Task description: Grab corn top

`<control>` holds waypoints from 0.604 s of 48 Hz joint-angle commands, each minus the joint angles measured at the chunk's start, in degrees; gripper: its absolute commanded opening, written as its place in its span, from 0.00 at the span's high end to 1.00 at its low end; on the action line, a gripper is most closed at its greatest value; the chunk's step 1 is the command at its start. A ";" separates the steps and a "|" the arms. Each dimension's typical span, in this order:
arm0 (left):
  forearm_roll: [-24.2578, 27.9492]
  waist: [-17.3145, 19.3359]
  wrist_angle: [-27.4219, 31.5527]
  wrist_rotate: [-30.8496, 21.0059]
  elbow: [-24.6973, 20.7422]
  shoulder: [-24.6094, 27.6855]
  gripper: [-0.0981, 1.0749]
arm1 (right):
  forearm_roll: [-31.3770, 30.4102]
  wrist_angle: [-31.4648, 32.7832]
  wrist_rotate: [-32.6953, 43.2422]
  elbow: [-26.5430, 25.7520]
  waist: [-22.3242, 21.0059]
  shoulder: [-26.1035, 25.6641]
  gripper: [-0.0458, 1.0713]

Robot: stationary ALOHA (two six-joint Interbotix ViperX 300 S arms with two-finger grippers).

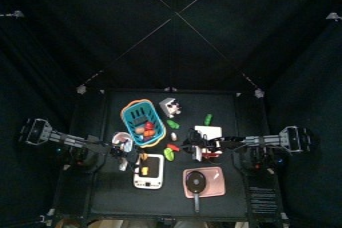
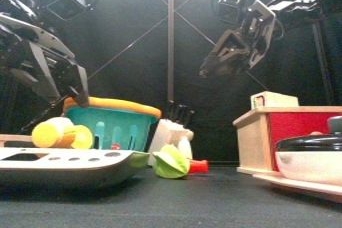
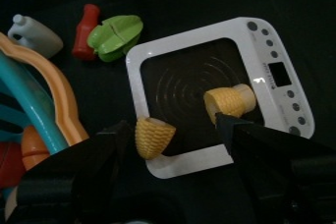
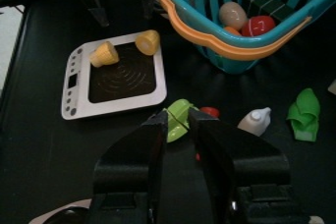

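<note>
While hanging above the scale (image 3: pixel 223 90), left gripper (image 3: pixel 168 141) jaws spread wide, corn top (image 3: pixel 153 137) just between them, corn bottom (image 3: pixel 233 99) slightly beyond. Right gripper (image 4: pixel 180 128) jaws open, holding nothing.

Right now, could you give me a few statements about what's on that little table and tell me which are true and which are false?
1. Two yellow corn pieces lie on the white scale. True.
2. The left gripper is already clamped on a corn piece. False: its jaws stand open above the scale, holding nothing.
3. The teal basket is empty. False: it holds several items, including a pale egg-shaped piece and a red piece.
4. The right gripper has its jaws closed together, with nothing visibly held. False: its jaws are open.
5. A small white bottle lies on the table outside the basket. True.
</note>
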 commanded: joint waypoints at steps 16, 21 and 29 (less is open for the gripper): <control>2.81 2.29 -0.70 -0.18 -2.37 4.22 0.05 | 0.09 -0.35 -0.09 -1.41 -0.53 -0.26 0.37; 2.99 2.90 -0.70 0.00 -2.55 5.01 0.05 | 0.09 -0.35 -0.09 -1.41 -0.62 -0.09 0.37; 4.92 4.48 -0.79 -0.09 -2.37 6.06 0.05 | 0.00 -0.35 -0.18 -1.49 -0.62 0.09 0.37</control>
